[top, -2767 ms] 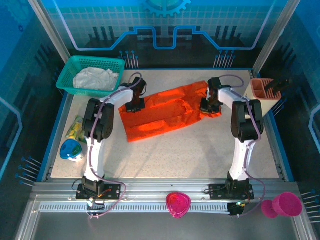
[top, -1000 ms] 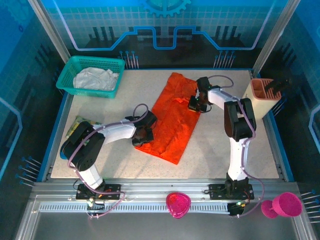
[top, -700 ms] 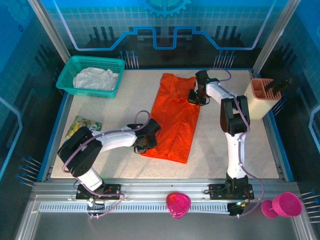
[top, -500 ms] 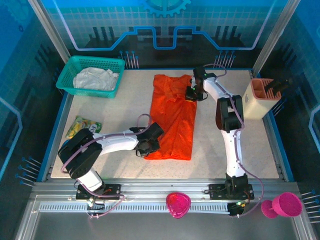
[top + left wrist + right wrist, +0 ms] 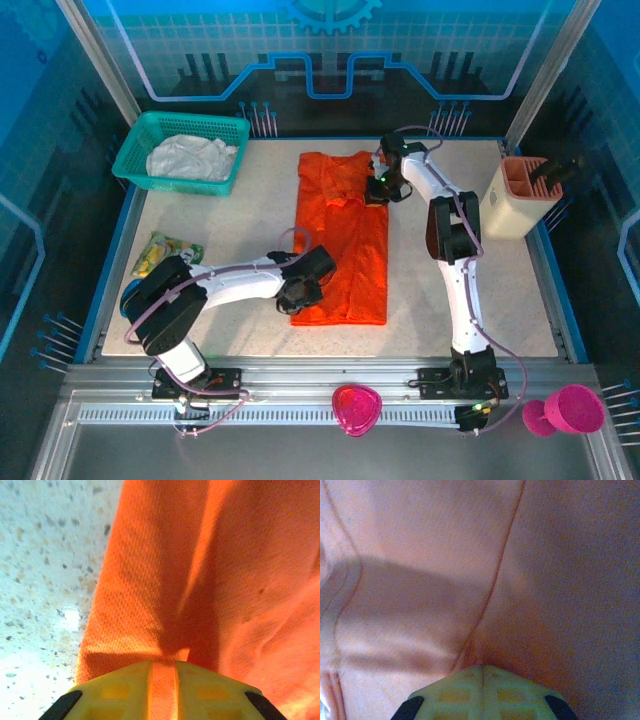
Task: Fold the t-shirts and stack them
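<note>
The orange t-shirt (image 5: 345,240) lies lengthwise down the middle of the table, folded into a long strip. My left gripper (image 5: 300,292) sits at its near left corner. In the left wrist view a strip of the orange t-shirt (image 5: 165,555) runs between the yellow fingers of the left gripper (image 5: 162,667), which stand only a sliver apart. My right gripper (image 5: 378,190) is at the shirt's far right corner. Its jaws (image 5: 481,667) are shut tight, with a seam of the orange t-shirt (image 5: 445,555) pinched at the tip. The white t-shirt (image 5: 190,157) lies crumpled in the teal basket (image 5: 135,160).
A beige holder (image 5: 510,195) stands at the right edge of the table. A snack packet (image 5: 160,255) lies at the left edge. A pink bowl (image 5: 356,408) and a pink cup (image 5: 570,408) sit on the rail in front.
Both grippers have swung the orange shirt from a slant to straight lengthwise: the left one came nearer and rightward, the right one went far and left. The left fingers have parted slightly.
</note>
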